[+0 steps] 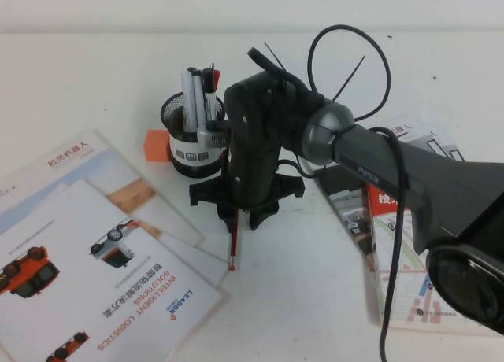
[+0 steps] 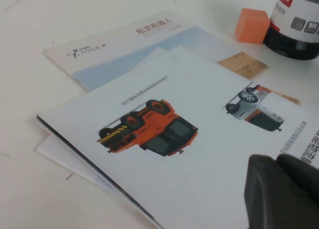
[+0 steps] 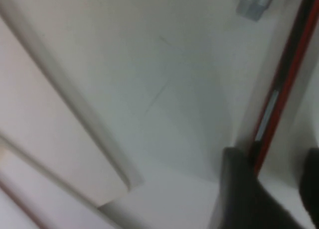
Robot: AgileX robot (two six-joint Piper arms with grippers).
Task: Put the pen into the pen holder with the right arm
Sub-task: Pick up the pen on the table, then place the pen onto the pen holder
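While the right hand hangs low over the table, the pen lies flat beneath it, its long axis running from the hand toward the robot. Fingers stand apart, straddling the shaft. The pen holder stands just behind. The left hand is out of the high view, farther off; its fingers cannot be judged.

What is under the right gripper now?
Under the right gripper lies the pen on the white table, its lower end showing near the brochures. Its upper part is covered by the gripper. The left gripper is out of the high view.
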